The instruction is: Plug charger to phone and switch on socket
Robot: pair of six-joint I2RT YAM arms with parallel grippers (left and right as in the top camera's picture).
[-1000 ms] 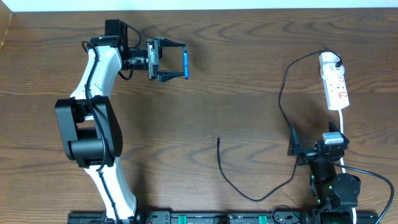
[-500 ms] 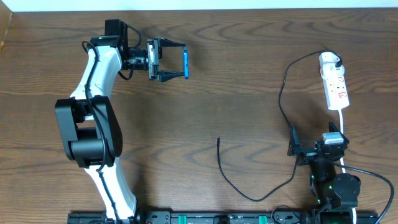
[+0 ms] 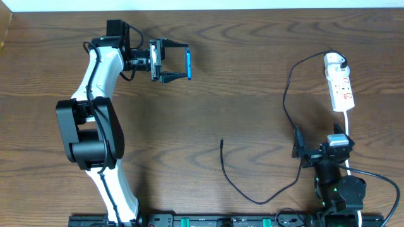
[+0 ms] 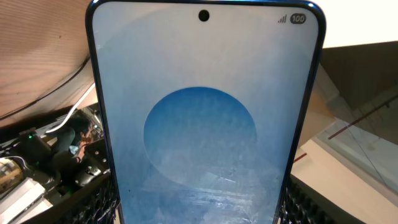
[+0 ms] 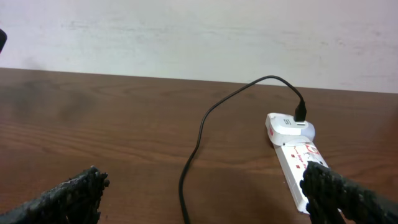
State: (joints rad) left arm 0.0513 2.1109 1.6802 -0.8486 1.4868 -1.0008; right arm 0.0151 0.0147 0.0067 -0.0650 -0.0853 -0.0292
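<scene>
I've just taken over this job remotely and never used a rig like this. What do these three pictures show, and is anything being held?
There are two robot arms at a wooden table. One picture looks down from above; the other two come from a camera on each wrist.

From above, the left end effector holds the phone on its edge. The left wrist picture is filled by that phone's blue screen.

The right end effector is open and empty, over the table's right side. Its wrist picture looks toward the socket, with the charger plugged in. The cable's free tip lies loose on the table.
</scene>
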